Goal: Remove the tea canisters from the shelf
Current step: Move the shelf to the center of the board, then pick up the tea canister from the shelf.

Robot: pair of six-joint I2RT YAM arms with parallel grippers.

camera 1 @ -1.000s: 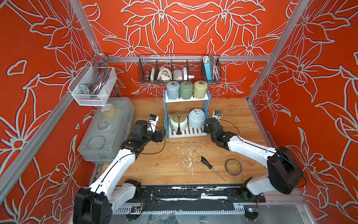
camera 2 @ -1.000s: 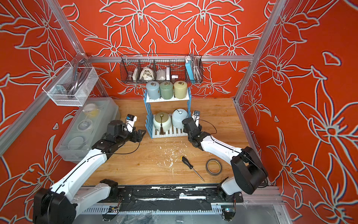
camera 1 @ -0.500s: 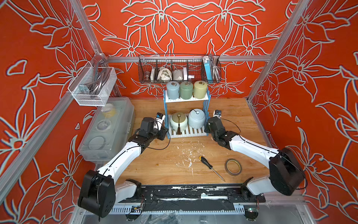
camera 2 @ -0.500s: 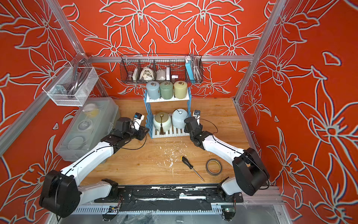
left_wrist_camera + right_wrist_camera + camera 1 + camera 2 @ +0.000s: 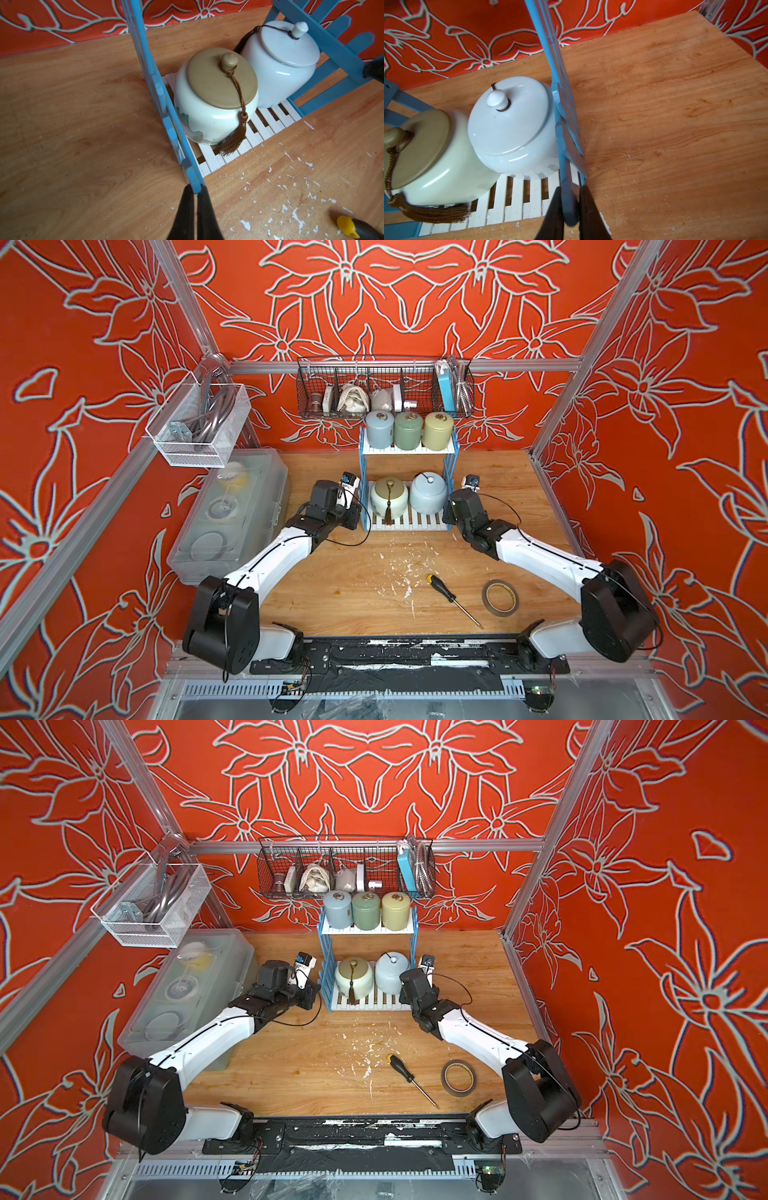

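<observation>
Nearest me, a screwdriver with a black-and-yellow handle and a brown roll of tape are lying apart on the wooden tabletop. White flecks are lying scattered between them and the rack.

I am reaching both arms forward. My left gripper is nearly shut at the end of the front blue picket on the left side of the small two-tier shelf, which has blue picket-fence sides and white slatted boards. The jaws are pressing onto the slat. My right gripper is pinching the front picket on the right side.

The shelf is standing mid-table, toward the back wall, and all five tea canisters are sitting on it.

- **Lower board:** The round cream ceramic jar, with a tan lid and a brown tassel hanging down its front, is sitting toward my left. The round pale blue-white jar is sitting just beside it toward my right; I cannot tell if they are touching.
- **Upper board:** Left to right, a grey-blue cylinder, a sage green cylinder and a yellow-green cylinder are sitting close together. All three are slim and lidded.

Behind them, a black wire basket of small clutter is hanging on the back rail. On the far left, a clear mesh basket is hanging above a translucent plastic box.
</observation>
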